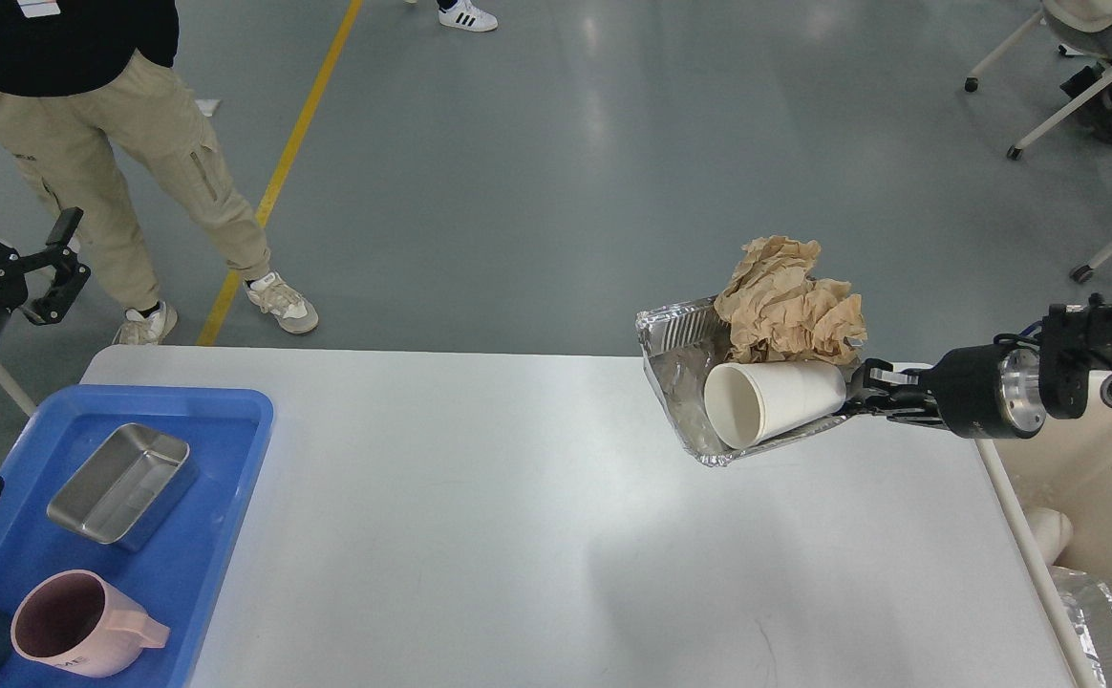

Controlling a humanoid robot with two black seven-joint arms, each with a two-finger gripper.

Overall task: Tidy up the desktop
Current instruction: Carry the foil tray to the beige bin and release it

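There is one view only, taken from the robot's head, high above the near edge of the white worktop [518, 535] and facing forward and steeply down. It stands close enough that the worktop fills the lower half of the frame, its near edge cut off, while the grey floor [556, 172] beyond fills the upper half. The left arm enters at the left edge, the right arm at the right.

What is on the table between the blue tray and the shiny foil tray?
Nothing: in the head view, the white desktop is bare between the blue tray and the foil tray held by the right pincer.
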